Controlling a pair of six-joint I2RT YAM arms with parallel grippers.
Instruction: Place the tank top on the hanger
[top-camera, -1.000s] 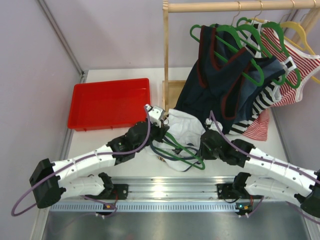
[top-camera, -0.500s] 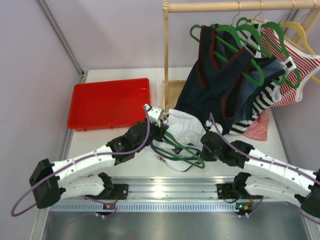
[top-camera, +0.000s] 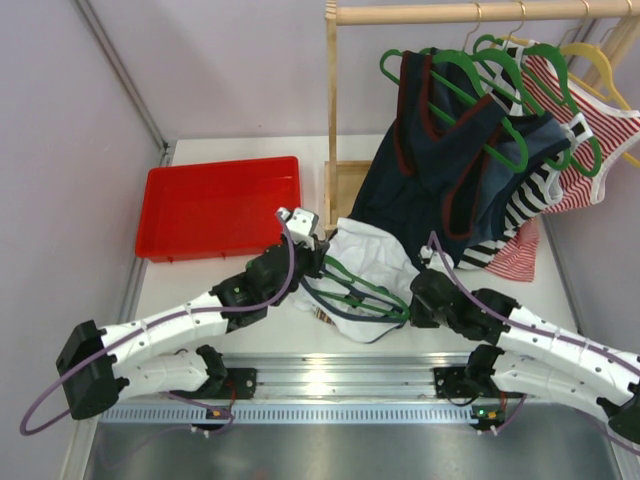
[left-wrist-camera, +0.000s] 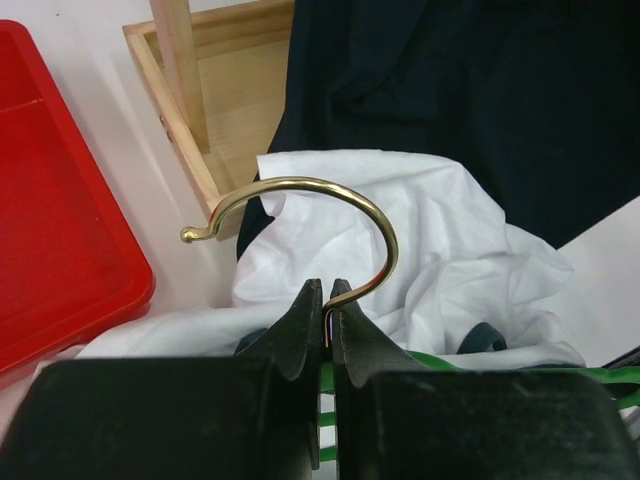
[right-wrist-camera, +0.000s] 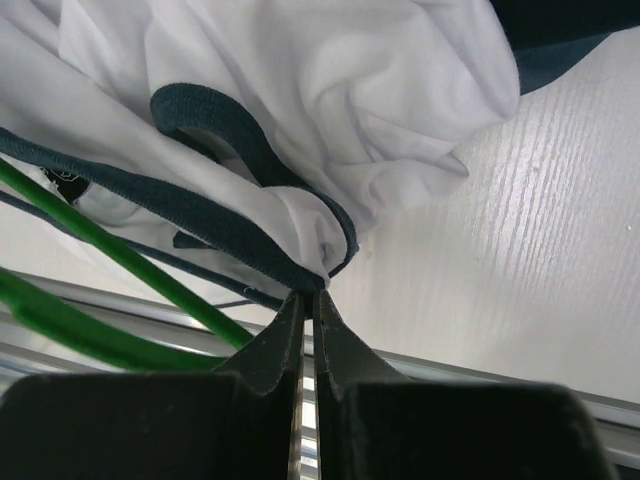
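Red tray (top-camera: 220, 208): on the table (top-camera: 180, 278), far left, apart from the clothing. Left gripper (left-wrist-camera: 327, 292): jaws closed tight on the base of the hanger's brass-coloured hook (left-wrist-camera: 308, 181), which curves upward and leftward. Hanger (top-camera: 365, 287): green, arms lying slantwise across the tank top. Tank top (top-camera: 372, 252): white, navy trim, crumpled on the table between both grippers, just before the wooden rack (top-camera: 331, 120). Right gripper (right-wrist-camera: 309, 300): jaws pinched narrow on a fold of the top's navy-trimmed edge, near the front rail. Dark navy top (top-camera: 425, 165), striped tops (top-camera: 590, 150), yellow hanger (top-camera: 598, 58): hanging on the rack, right.
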